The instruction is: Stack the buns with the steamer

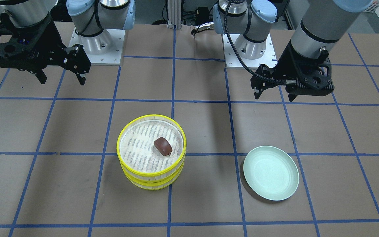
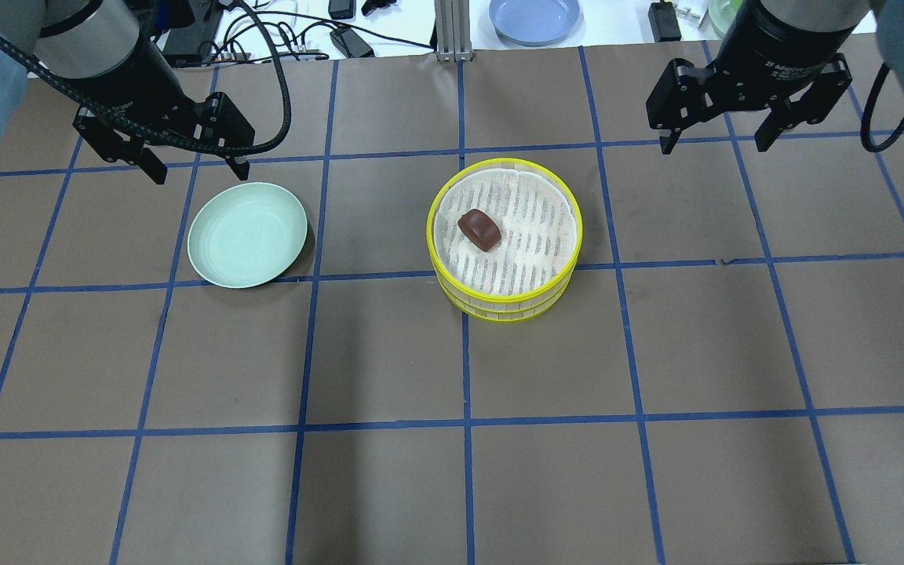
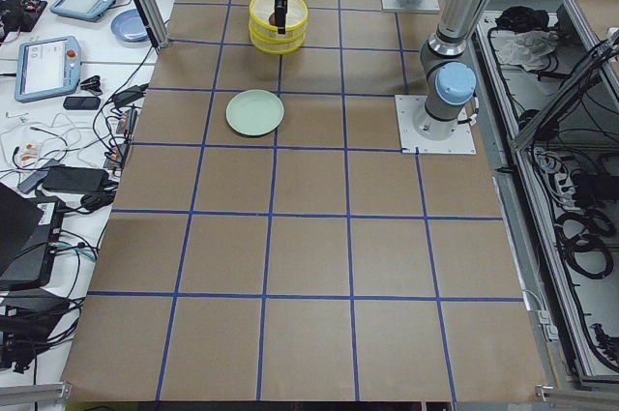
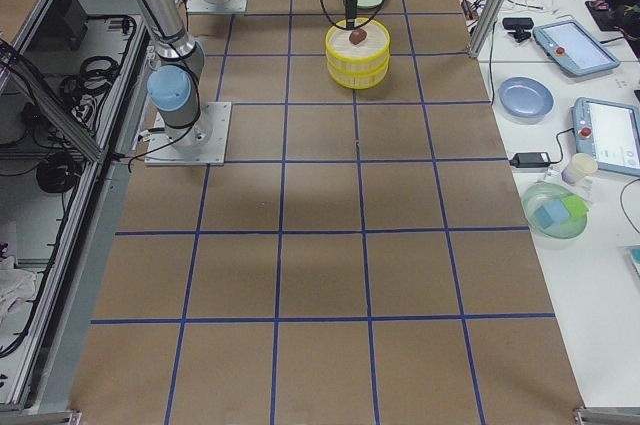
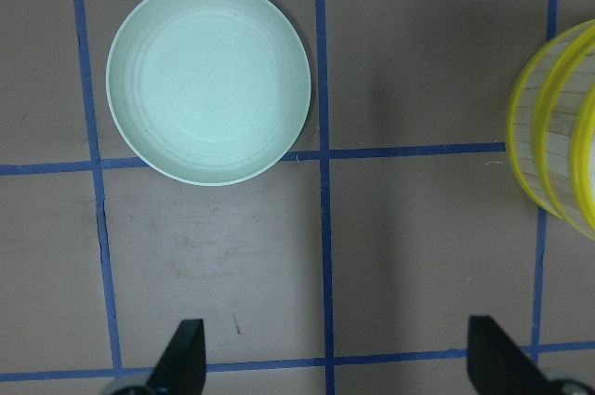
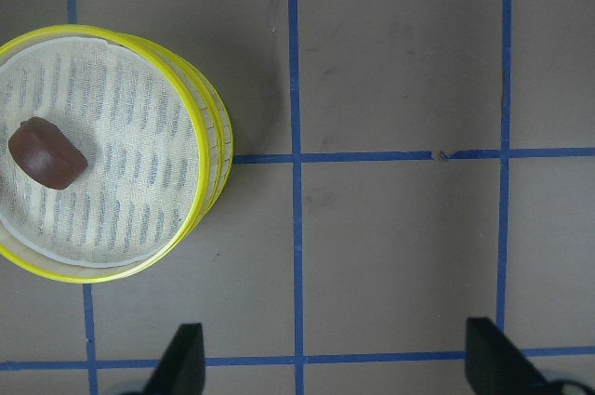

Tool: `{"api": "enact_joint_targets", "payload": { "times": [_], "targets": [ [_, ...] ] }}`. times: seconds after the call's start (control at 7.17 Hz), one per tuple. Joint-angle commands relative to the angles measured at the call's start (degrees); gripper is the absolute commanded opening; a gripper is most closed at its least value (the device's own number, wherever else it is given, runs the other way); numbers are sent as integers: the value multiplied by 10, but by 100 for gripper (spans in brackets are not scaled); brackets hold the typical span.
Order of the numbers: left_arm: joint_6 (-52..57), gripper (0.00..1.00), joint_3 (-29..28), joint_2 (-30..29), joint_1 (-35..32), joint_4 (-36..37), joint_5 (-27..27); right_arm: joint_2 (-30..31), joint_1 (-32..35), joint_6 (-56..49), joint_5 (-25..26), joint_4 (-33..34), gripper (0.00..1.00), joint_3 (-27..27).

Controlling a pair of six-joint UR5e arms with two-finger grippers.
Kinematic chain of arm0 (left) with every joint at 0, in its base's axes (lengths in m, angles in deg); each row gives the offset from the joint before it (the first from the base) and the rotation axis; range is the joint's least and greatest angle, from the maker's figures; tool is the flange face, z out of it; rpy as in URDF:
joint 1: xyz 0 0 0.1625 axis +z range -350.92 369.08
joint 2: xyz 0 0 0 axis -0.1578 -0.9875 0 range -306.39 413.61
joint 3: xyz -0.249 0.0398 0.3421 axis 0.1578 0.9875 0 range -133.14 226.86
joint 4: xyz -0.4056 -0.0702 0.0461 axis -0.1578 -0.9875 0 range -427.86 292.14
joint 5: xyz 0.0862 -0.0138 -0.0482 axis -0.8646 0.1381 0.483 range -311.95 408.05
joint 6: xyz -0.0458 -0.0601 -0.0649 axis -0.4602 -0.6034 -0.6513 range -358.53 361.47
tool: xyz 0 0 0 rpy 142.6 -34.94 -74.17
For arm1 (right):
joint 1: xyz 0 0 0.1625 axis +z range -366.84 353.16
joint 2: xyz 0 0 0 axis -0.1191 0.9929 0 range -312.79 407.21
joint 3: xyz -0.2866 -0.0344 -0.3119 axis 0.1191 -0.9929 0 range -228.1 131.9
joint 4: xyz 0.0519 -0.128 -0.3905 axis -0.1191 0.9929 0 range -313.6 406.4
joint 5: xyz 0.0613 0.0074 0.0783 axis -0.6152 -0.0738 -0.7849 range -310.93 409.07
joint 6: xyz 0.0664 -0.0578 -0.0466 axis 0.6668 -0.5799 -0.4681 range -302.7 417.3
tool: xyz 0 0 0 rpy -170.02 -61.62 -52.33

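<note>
A pale green plate (image 2: 247, 234) lies flat on the desk (image 2: 452, 486), its near edge just over one of the blue tape lines (image 2: 389, 425) that grid the brown covering. On the white side bench (image 4: 600, 285) sit a blue plate (image 4: 525, 98), two teach pendants (image 4: 568, 45), a small cup (image 4: 579, 167) and black cables (image 2: 318, 35).

bun (image 2: 479, 229) in stacked steamer (image 2: 507, 306), plate (image 2: 248, 235) left

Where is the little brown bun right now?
The brown bun lies inside the top tray of the stacked steamer, near the middle of the table; in the overhead view the pale green plate sits to its left.
</note>
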Motion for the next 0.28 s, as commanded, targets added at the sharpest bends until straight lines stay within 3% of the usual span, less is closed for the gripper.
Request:
{"api": "enact_joint_targets", "payload": {
  "times": [0.0,0.14],
  "targets": [
    [0,100,0,0,-1,0,0,0,0,-2,8,0,100,0],
    [1,100,0,0,-2,1,1,1,1,-2,6,0,100,0]
  ]
}}
